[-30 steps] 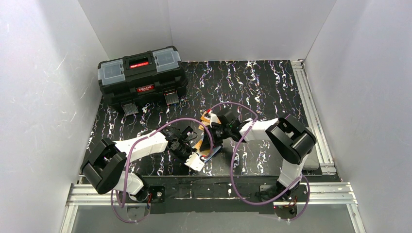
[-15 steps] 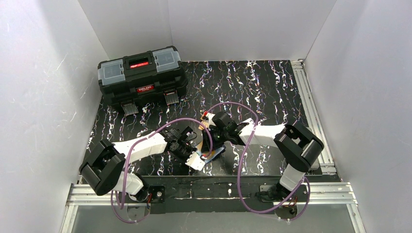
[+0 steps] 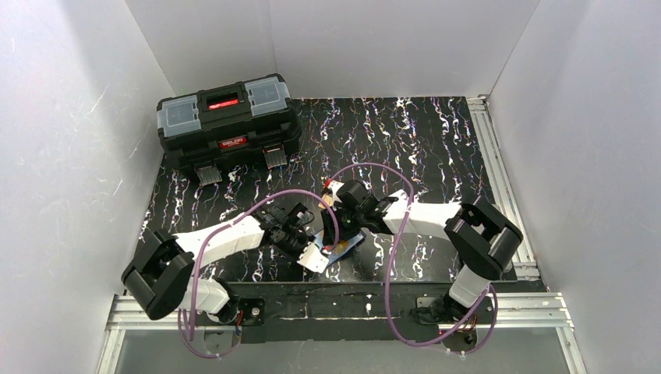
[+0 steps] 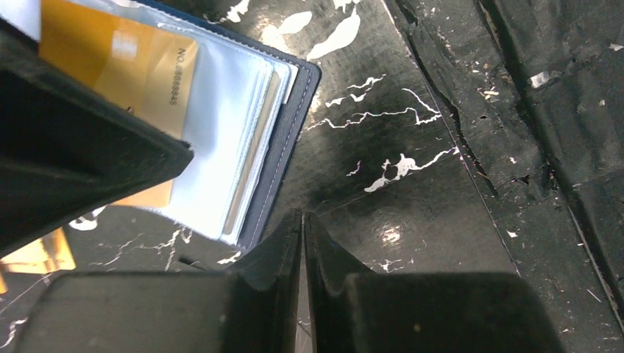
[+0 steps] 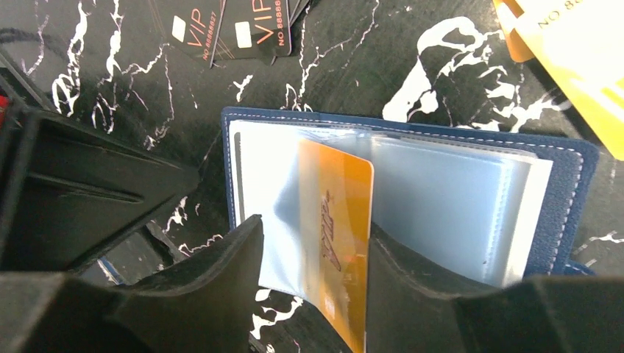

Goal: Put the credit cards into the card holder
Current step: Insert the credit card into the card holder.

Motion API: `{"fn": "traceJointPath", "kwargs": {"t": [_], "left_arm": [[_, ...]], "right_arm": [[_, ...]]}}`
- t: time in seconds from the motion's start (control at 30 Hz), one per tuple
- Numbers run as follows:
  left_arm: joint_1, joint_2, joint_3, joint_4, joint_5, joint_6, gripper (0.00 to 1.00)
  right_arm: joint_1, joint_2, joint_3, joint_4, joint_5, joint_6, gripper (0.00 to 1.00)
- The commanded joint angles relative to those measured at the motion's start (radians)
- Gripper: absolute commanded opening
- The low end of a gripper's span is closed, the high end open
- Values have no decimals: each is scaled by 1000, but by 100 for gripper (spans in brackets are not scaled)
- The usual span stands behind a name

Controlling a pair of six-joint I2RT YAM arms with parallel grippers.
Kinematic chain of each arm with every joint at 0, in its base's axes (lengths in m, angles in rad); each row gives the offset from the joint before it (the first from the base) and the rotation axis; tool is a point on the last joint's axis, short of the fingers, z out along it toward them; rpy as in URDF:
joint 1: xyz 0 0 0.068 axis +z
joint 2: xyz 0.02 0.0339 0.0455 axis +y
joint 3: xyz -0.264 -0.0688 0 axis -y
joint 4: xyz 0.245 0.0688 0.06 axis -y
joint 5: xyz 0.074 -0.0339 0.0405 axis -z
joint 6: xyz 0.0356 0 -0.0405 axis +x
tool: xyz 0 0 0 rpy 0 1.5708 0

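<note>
Orange card (image 5: 335, 213) in clear pocket of open navy card holder (image 5: 570, 198); right fingers (image 5: 213, 287) apart, left fingers (image 4: 272, 257) together.

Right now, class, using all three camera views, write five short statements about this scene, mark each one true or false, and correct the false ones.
1. The card holder lies open on the table. True.
2. The black toolbox has its lid raised. False: its lid is down.
3. The left fingers are pressed together with nothing between them. True.
4. The dark VIP cards sit inside the card holder. False: they lie on the table beyond it.
5. An orange card at the holder's clear pockets stands between the parted right fingers. True.
</note>
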Motion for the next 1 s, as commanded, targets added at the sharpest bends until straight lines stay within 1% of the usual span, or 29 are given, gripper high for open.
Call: {"fn": "traceJointPath", "kwargs": {"t": [0.0, 0.17, 0.3, 0.4, 0.47, 0.6, 0.73, 0.87, 0.97], "left_arm": [[-7, -82, -2, -27, 35, -12, 5], [-7, -79, 4, -33, 31, -13, 4], [-7, -86, -1, 10, 41, -23, 4], [-6, -123, -44, 127, 41, -32, 0], [-7, -152, -90, 236, 43, -35, 0], [-7, -121, -97, 356, 50, -57, 0], [-7, -50, -75, 399, 51, -62, 0], [-7, 12, -26, 333, 77, -43, 0], [-6, 47, -25, 335, 72, -37, 0]], "right_arm": [[4, -37, 10, -109, 99, -55, 58], [10, -55, 19, -128, 124, -70, 58], [18, -47, 19, -125, 117, -73, 60], [19, -39, 13, -117, 111, -67, 62], [19, -41, 2, -99, 105, -62, 63], [19, -36, -23, -58, 72, -55, 63], [18, -38, -37, -35, 60, -57, 64], [17, -42, -48, -17, 58, -59, 65], [14, -58, -70, 12, 48, -61, 65]]}}
